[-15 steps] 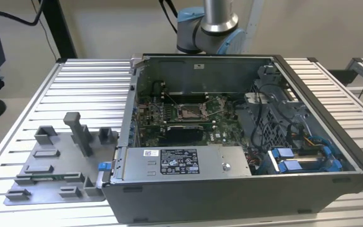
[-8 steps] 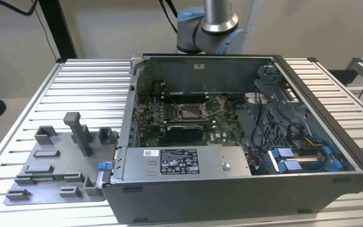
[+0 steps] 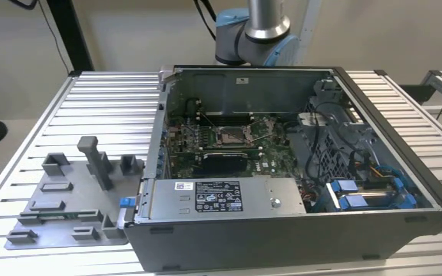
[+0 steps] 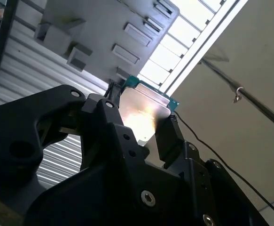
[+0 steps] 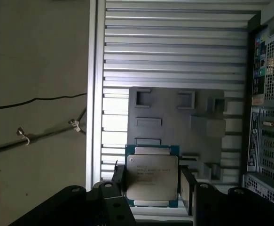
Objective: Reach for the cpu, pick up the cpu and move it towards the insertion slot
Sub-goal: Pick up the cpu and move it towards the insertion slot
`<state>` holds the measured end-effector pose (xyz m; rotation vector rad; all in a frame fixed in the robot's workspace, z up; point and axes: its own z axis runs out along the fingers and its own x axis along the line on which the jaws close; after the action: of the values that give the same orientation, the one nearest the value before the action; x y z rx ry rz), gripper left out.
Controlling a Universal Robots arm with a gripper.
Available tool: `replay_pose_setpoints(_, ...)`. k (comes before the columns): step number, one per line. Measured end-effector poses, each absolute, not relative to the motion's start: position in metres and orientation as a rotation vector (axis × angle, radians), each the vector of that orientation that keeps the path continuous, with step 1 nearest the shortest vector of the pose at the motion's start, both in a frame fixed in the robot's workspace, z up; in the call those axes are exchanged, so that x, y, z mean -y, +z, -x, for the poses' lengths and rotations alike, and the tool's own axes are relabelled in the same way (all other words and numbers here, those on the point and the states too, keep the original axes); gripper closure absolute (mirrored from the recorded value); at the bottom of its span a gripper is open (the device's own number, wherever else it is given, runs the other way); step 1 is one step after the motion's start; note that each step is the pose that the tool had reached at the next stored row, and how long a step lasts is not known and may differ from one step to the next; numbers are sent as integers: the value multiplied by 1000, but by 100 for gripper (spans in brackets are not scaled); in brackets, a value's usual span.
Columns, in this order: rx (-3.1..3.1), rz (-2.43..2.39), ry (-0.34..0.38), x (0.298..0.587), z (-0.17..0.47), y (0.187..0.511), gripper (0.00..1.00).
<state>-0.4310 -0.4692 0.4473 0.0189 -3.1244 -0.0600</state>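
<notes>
In both wrist views my gripper is shut on the cpu, a thin square chip with a pale silver face and a green rim. Black fingers press on two opposite edges of it. The chip hangs well above the grey fixture plate, close to the slatted table's outer edge. The insertion slot, a square socket with a shiny metal frame, lies open on the board inside the computer case in the exterior view. The arm's joint shows behind the case.
The grey fixture plate with upright blocks lies on the slatted table at the exterior view's left of the case. Inside the case are a power supply box, cables and blue drive clips. A floor cable runs beyond the table.
</notes>
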Motion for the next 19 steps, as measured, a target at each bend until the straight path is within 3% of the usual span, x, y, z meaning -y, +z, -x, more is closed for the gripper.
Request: replay_pose_setpoints(19,3121,-19,-59,469,381,447,100)
